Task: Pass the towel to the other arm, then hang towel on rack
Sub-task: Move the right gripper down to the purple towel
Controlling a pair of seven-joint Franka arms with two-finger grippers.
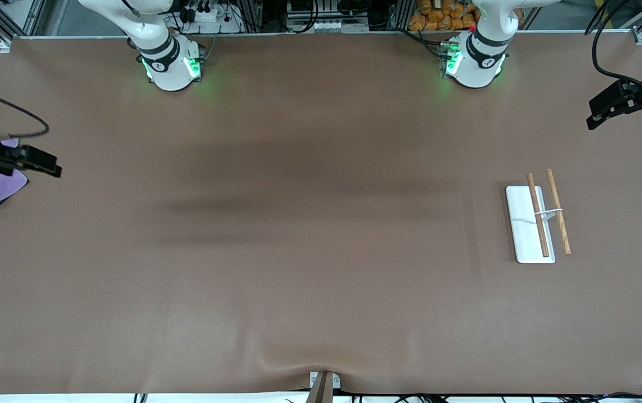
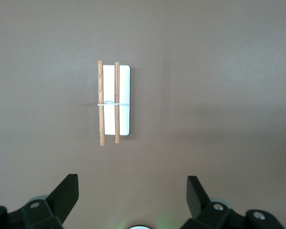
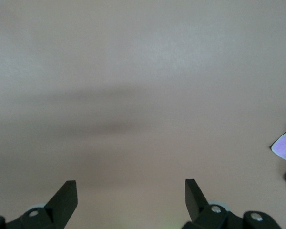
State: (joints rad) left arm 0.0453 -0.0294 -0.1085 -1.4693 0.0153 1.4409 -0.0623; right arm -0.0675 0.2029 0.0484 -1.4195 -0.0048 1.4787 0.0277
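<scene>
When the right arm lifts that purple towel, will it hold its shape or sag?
Likely sag: the towel lies flat and thin on the table, like soft cloth. It looks small, so probably light. Its corner may drape once lifted.

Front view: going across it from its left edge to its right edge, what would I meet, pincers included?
Right pincer above the purple towel → white rack base plate → its two wooden rods → left pincer, open, up in the air.
</scene>
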